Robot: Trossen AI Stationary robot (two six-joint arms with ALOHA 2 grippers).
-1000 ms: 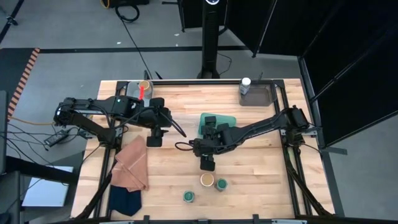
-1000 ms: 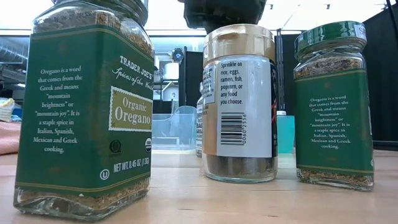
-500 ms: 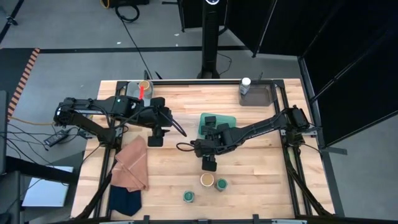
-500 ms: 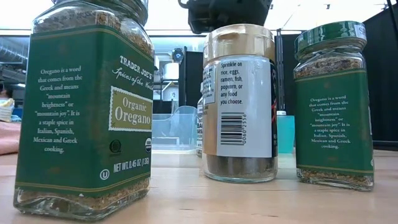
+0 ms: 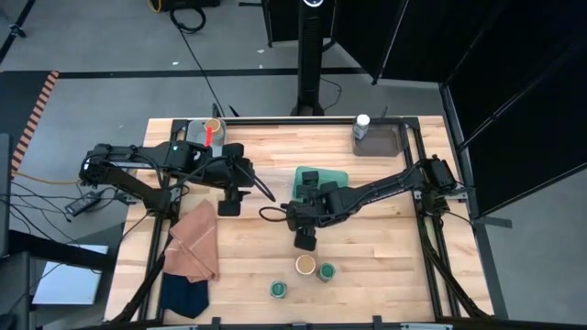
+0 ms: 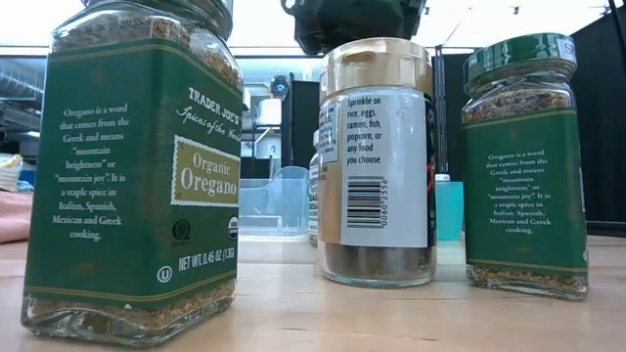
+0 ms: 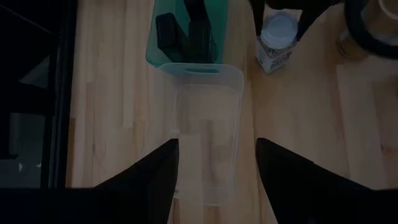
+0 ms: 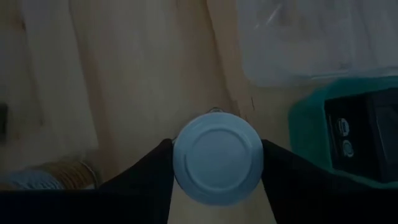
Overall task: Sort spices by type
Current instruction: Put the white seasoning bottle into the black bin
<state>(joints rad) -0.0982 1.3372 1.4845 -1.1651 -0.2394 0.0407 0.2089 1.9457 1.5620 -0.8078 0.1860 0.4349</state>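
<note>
A white-lidded spice jar (image 8: 217, 155) stands upright on the table near the teal tray (image 5: 332, 174), which holds dark tins (image 7: 186, 34). My right gripper (image 5: 305, 240) is over this jar, a finger on each side of its lid. Near the front edge stand a tan-lidded jar (image 5: 304, 266) and two green-lidded oregano jars (image 5: 326, 272) (image 5: 279, 290). My left gripper (image 7: 214, 180) hangs open above a clear tray (image 7: 205, 124), touching nothing. My right gripper has the jar's white lid between its two fingers, which lie against opposite sides of the lid's rim (image 8: 179, 158). They come from above, slanting down. The jar stays upright with its base on the table.
A grey tray (image 5: 383, 139) at the far right holds another white-lidded jar (image 5: 362, 124). A second grey tray (image 5: 194, 128) at the far left holds a tan-lidded jar (image 5: 213, 126). An orange cloth (image 5: 194, 243) and a navy cloth (image 5: 183, 295) lie at the near left.
My right gripper has rolled a little about its own pointing line while staying over the white-lidded jar. The jars near the front edge have kept still.
</note>
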